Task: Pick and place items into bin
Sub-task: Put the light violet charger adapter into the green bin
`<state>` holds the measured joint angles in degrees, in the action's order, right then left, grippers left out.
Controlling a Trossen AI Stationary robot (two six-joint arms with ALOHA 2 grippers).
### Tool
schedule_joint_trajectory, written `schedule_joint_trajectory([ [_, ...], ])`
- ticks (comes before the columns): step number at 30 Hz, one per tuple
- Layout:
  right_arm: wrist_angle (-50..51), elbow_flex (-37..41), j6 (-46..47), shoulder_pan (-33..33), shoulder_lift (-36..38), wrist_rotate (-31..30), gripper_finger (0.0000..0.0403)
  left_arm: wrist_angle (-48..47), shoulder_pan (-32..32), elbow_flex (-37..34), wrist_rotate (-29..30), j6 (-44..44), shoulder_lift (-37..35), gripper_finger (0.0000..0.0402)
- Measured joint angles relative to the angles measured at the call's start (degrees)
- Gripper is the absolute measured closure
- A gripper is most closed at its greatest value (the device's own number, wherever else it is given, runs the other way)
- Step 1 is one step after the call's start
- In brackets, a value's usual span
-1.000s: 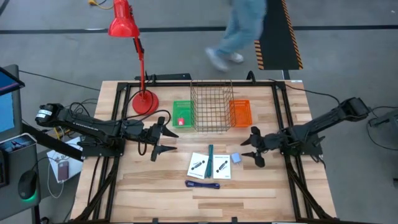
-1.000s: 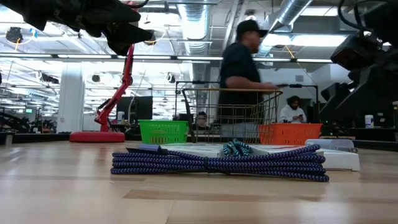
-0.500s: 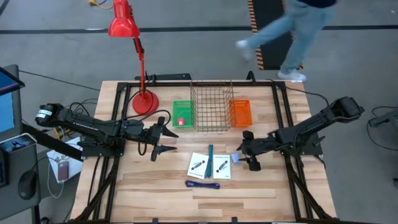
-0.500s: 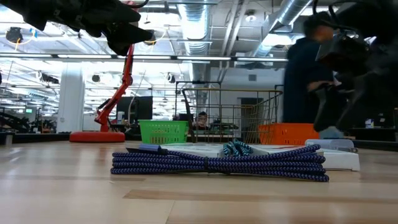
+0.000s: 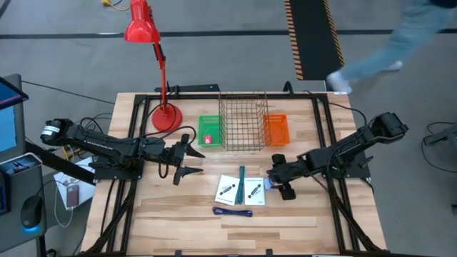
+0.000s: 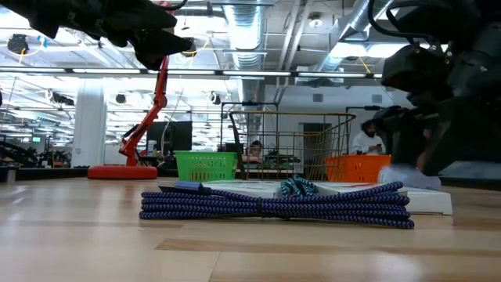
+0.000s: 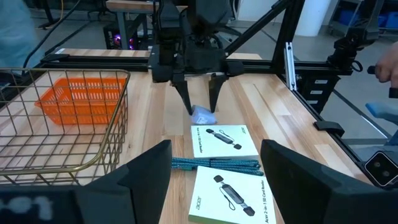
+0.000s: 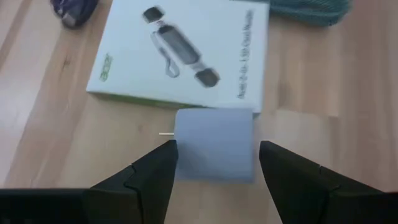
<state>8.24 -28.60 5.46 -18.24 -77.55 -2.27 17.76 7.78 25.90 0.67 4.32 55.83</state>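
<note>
The right pincer [image 5: 277,184] is reaching low over the worktop [image 5: 164,221] with its fingers [image 8: 146,177] standing apart on either side of the pale blue square [image 8: 214,152] — the square is lying flat between them, and whether the fingers are touching it cannot be told. The square is sitting just beside the nearer white card [image 8: 180,56], which is lying flat next to a second white card [image 5: 228,189]. The teal cord [image 7: 214,165] is running between the two cards, and the blue-purple strap [image 6: 274,205] is lying coiled on the wood near them, toward the front edge. A small red block [image 5: 208,139] is resting inside the green bin [image 5: 210,130], which is standing beside the wire basket [image 5: 244,128]; the orange bin [image 5: 275,130] is sitting on the basket's other side. The left pincer [image 5: 187,157] is waiting above the worktop well apart from the items — fingers spread wide, holding nothing.
</note>
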Motion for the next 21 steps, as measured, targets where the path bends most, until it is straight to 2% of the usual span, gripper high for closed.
schedule_joint_trajectory([
  [8,3.34,-1.9,0.01,0.02,-0.44,0.91,0.0178,-0.24,0.01,0.02,0.0,0.0,0.0,0.0167],
  [21,3.16,-2.03,0.05,0.02,-1.33,0.93,0.0179,-0.28,0.0,0.02,-0.02,0.02,0.0,0.0167],
])
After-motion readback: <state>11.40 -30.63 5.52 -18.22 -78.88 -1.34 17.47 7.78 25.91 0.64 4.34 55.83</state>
